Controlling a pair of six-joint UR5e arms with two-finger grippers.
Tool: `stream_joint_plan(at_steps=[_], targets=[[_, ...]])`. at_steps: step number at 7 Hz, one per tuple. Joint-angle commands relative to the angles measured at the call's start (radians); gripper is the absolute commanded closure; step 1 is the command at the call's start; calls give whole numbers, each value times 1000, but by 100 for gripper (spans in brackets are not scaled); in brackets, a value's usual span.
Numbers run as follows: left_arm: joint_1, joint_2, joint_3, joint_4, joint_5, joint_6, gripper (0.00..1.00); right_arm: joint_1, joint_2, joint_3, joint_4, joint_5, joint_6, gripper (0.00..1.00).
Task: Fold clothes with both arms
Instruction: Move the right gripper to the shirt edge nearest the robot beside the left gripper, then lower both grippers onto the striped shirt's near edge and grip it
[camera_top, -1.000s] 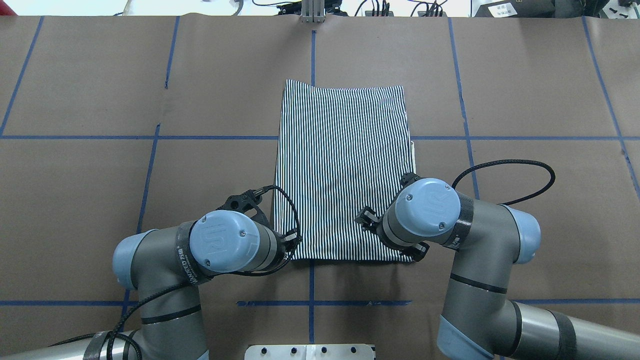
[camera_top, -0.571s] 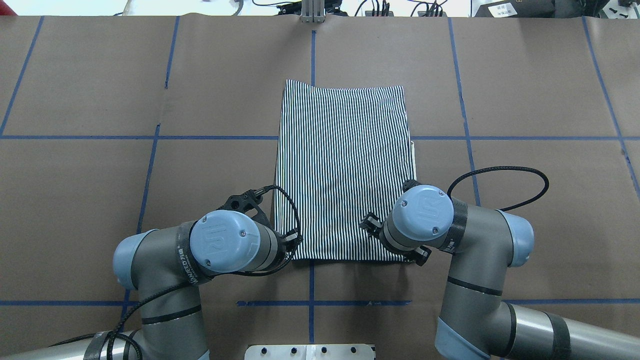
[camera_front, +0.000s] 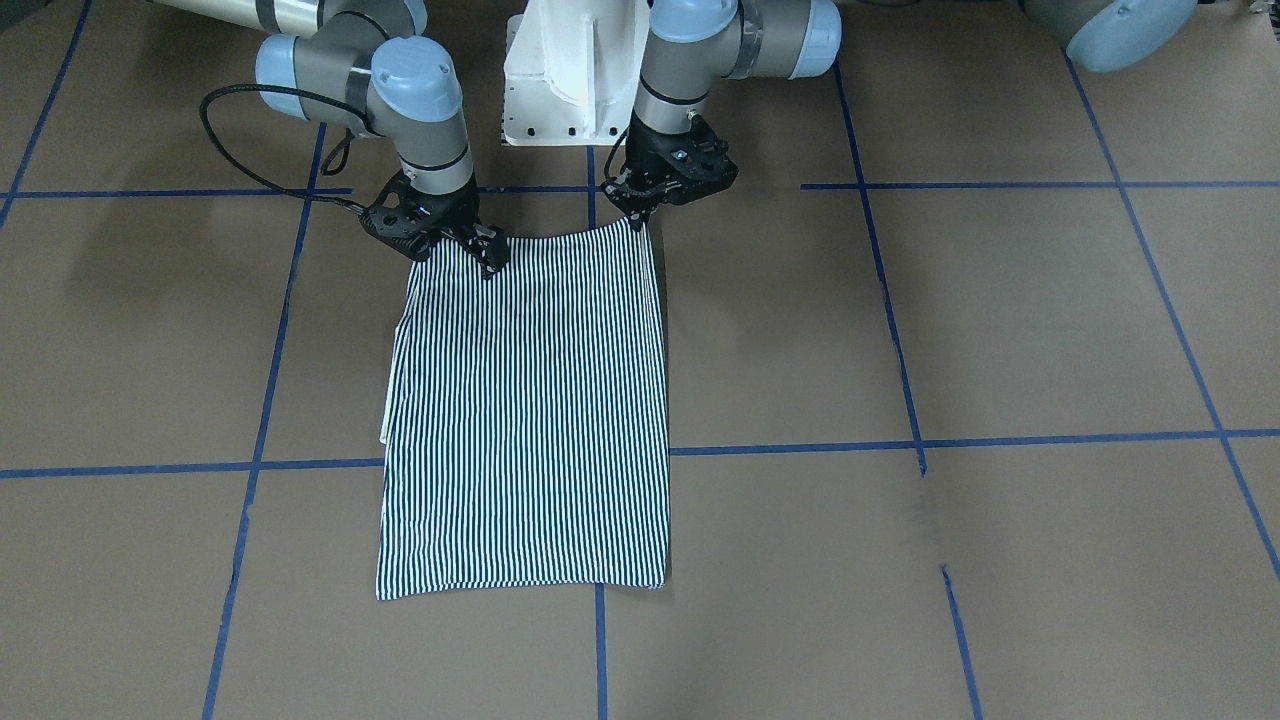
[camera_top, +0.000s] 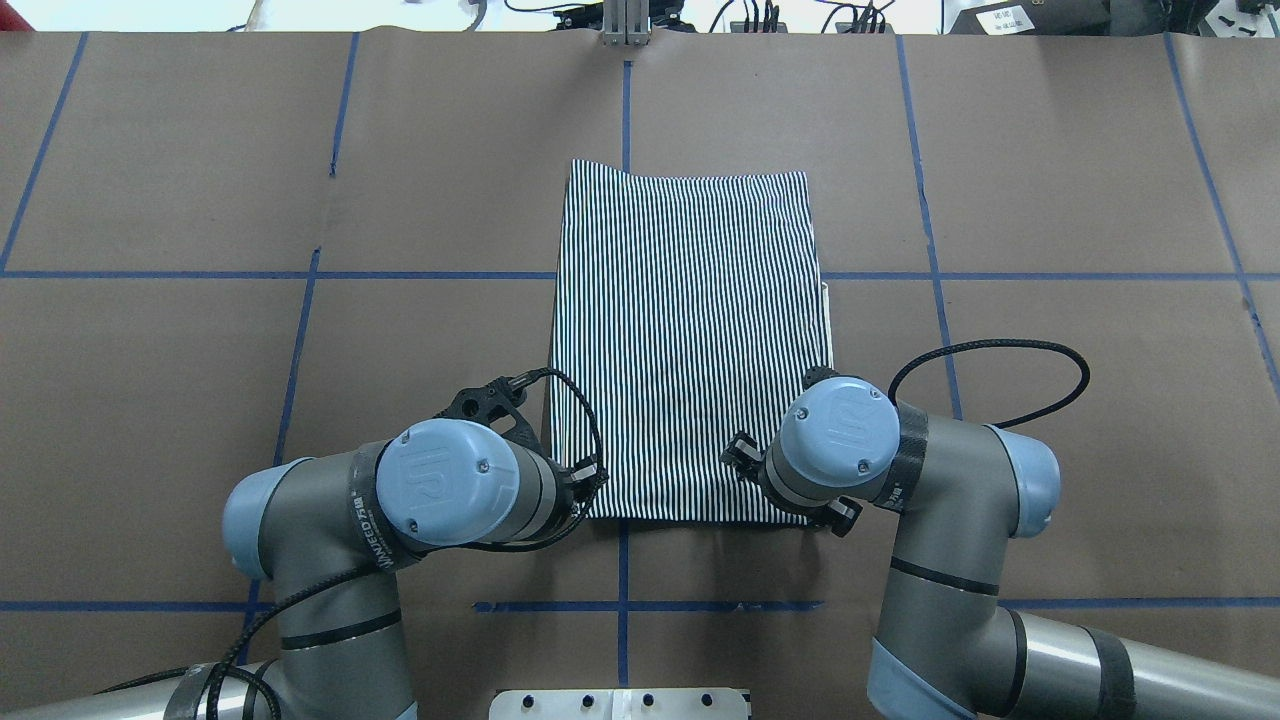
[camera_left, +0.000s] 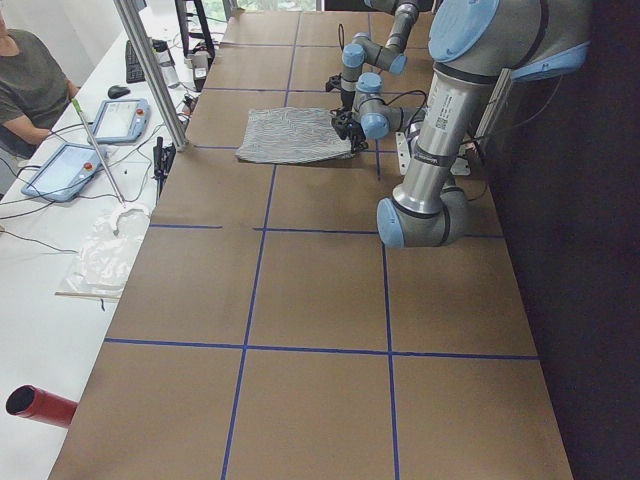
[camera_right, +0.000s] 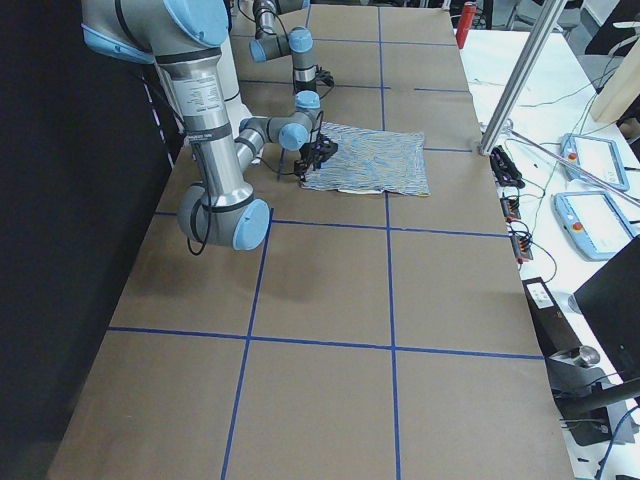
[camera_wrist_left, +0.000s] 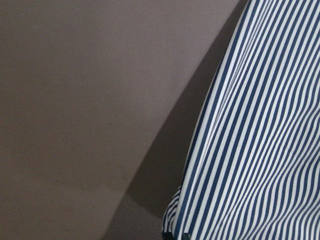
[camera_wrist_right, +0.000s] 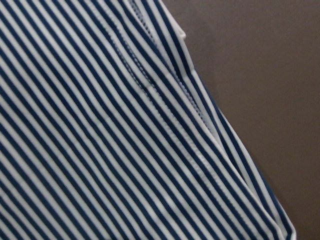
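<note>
Change is small: right tool (camera_front: 470, 245) sinks closer onto its robot-side corner of striped polo shirt (camera_front: 525, 420), which lies folded flat on the desk (camera_front: 1000, 320), grip there unreadable, while left tool (camera_front: 642, 212) stays pinched on the other robot-side corner, so a two-arm lift looks imminent.

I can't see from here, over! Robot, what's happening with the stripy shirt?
Left gripper shut on polo shirt's near corner, corner raised. Right gripper low at other near corner, jaws unclear. Nothing seen blocking the fold.
</note>
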Motion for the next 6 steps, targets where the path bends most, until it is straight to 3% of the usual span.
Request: stream_joint_plan(at_steps=[1, 2, 3, 6], targets=[[0, 0, -2, 1, 0, 0, 100, -3, 0, 1, -1, 1, -1, 68], [-3, 0, -4, 1, 0, 0, 100, -3, 5, 1, -1, 2, -1, 90], [0, -2, -5, 1, 0, 0, 100, -3, 8, 4, -1, 2, -1, 100], [0, -2, -5, 1, 0, 0, 100, 4, 9, 19, -1, 2, -1, 100]])
